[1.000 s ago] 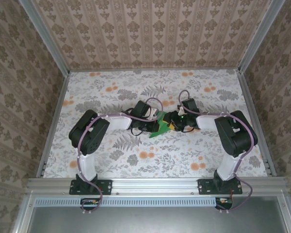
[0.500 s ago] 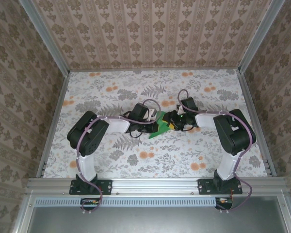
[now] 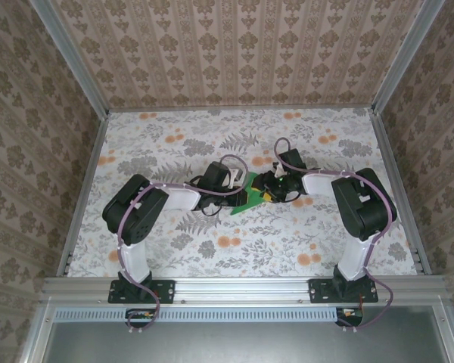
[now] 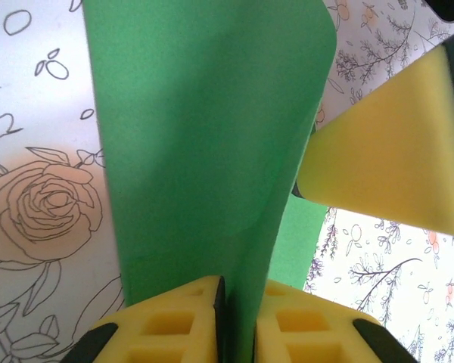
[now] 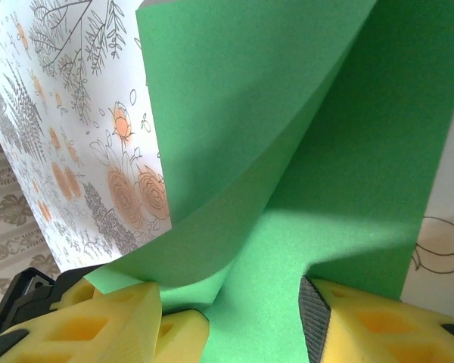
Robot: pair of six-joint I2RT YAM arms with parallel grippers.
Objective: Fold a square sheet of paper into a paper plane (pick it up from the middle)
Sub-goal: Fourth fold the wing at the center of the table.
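- Floral-patterned table inside papered walls, with both arms meeting at its centre.
- Bright green, the square sheet of paper sits there between the grippers, one part lifted and curling over.
- Around the sheet, the left gripper has its fingers slightly apart.
- Straddling the bend, the right gripper has its fingers apart.
- Progress looks early: a soft fold only, no dart shape yet, and most folds remain.

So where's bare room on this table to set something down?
Bare floral tabletop runs along the far wall, beside both side rails, and between the arm bases at the near edge. Crowded mid-table, where the left end effector and right end effector meet at the bright green paper sheet.
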